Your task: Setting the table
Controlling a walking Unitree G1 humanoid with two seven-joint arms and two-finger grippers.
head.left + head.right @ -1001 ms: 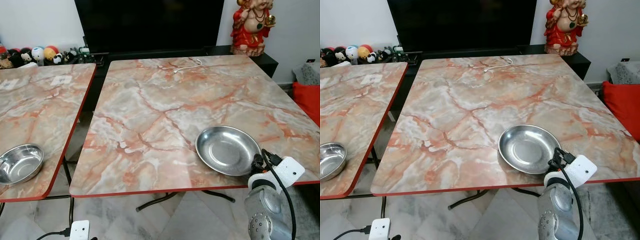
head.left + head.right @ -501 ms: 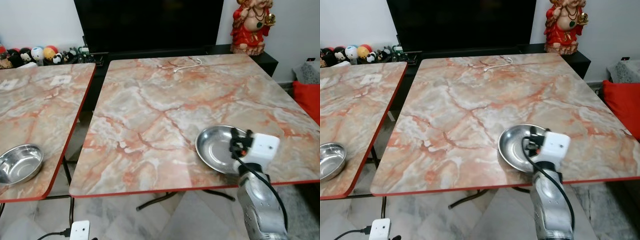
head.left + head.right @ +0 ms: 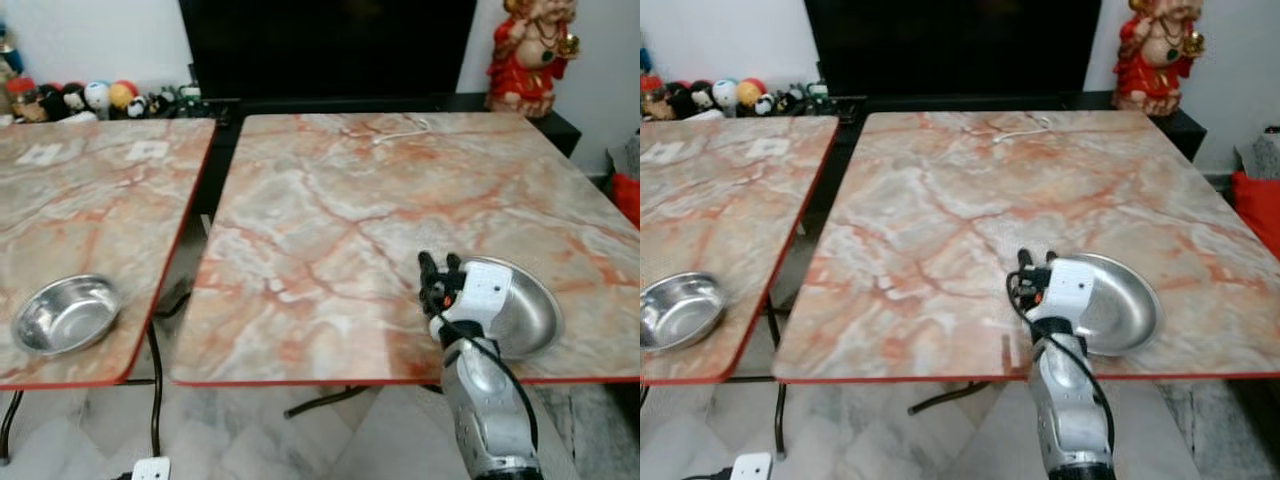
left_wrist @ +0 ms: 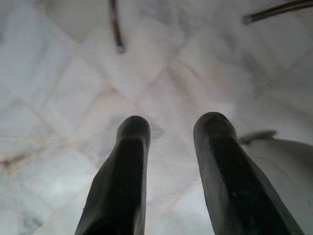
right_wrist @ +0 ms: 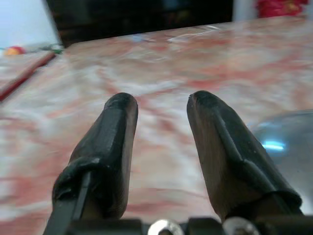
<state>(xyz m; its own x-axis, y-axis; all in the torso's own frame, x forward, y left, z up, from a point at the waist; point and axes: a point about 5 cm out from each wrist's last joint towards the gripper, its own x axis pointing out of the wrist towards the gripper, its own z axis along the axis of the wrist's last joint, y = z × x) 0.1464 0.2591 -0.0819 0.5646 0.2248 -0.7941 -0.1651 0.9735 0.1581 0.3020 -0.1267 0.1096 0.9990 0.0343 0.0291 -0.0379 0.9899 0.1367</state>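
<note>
A shallow steel plate (image 3: 520,312) lies near the front edge of the right marble table (image 3: 330,210). My right gripper (image 3: 438,266) hovers over the table just left of the plate's rim, its white wrist block covering part of the plate. In the right wrist view the gripper (image 5: 161,100) is open with nothing between its fingers, and the plate (image 5: 286,134) shows beside one finger. A small steel bowl (image 3: 65,315) sits near the front edge of the left table (image 3: 90,190). My left gripper (image 4: 171,122) hangs idle, open, over the floor.
A gap separates the two tables. A white cable (image 3: 400,133) lies at the far side of the right table. A dark TV unit (image 3: 330,50), small figurines (image 3: 90,98) and a red statue (image 3: 530,55) stand behind. A red cushion (image 3: 628,195) is at the right.
The camera has turned left. My right arm rose from by the plate's right rim and swung left, bringing the gripper over the table by the plate's left rim.
</note>
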